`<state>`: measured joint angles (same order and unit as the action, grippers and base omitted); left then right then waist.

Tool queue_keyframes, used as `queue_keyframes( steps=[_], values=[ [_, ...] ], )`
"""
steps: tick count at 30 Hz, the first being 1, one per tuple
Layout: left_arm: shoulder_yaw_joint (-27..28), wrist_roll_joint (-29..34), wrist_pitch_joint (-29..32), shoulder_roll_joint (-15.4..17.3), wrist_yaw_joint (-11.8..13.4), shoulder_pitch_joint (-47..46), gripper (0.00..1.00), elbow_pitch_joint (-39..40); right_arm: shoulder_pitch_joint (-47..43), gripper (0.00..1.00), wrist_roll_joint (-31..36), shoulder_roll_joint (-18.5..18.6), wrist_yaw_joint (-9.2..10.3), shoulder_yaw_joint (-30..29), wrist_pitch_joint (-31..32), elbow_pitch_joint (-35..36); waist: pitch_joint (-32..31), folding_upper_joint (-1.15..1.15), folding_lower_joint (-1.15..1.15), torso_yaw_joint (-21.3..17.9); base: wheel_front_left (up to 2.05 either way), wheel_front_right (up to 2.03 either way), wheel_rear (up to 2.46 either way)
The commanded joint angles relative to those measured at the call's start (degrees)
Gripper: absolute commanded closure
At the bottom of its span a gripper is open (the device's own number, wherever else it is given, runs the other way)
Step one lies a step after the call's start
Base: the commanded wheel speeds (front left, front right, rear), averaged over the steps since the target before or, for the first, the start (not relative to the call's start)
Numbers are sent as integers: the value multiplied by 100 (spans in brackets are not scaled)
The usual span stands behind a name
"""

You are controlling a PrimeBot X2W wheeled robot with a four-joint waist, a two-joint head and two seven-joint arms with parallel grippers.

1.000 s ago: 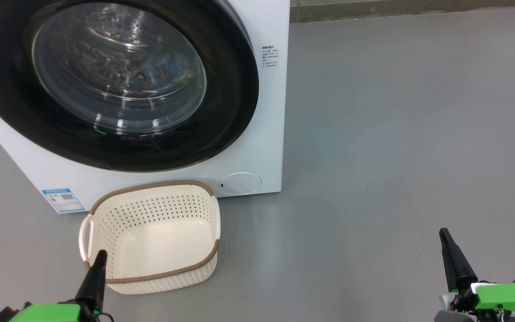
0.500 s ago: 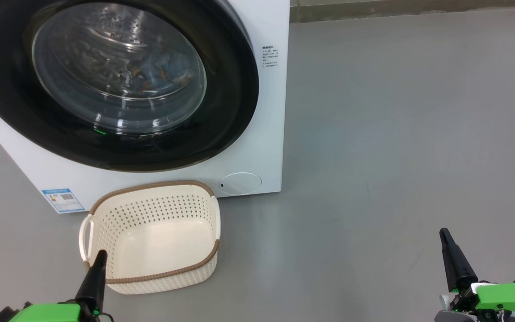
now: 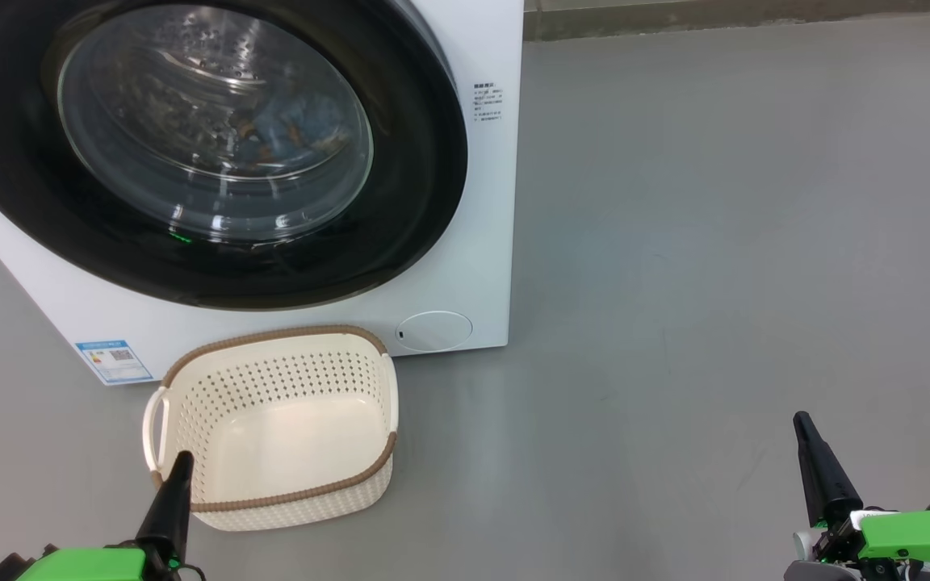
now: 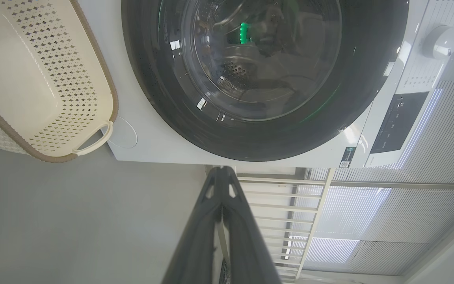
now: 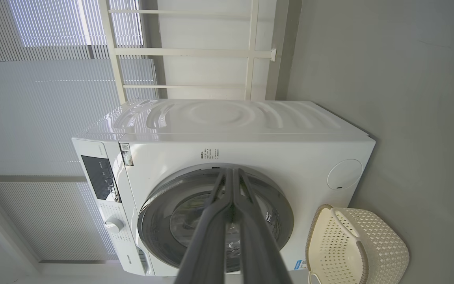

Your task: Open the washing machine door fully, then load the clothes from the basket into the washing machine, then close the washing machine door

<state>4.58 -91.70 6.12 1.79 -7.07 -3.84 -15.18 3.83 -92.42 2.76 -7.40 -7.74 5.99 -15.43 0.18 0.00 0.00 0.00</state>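
Well, the washing machine door [image 3: 215,153] sits in the upper left of the head view and looks shut flush against the white front of the washing machine [image 3: 465,266]. Being round, it has no long axis to line up with. It lies up and slightly right of the left gripper [image 3: 182,461], which is at the lower left with its two fingers pressed together and nothing between them. The right gripper [image 3: 802,421] is closed and empty too, low in the far right corner and well apart from the machine, so I judge the left arm the nearer one. Through the glass, the clothes [image 3: 295,121] show as a blue heap inside the drum. The basket [image 3: 271,334], just below the door and beside the left fingertip, holds nothing. To my eye the job looks finished.
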Motion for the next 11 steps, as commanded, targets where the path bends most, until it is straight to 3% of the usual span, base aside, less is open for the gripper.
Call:
queue_keyframes(
  steps=[1, 11],
  values=[
    [193, -48, 35, 109, -42, -235, 100, 113, 235, 100, 21, 20, -9, 128, 44, 141, 0, 0, 0, 0, 0, 0, 0],
    [193, -48, 35, 109, -42, -235, 100, 113, 235, 100, 22, 19, -9, 127, 46, 141, 0, 0, 0, 0, 0, 0, 0]
  ],
)
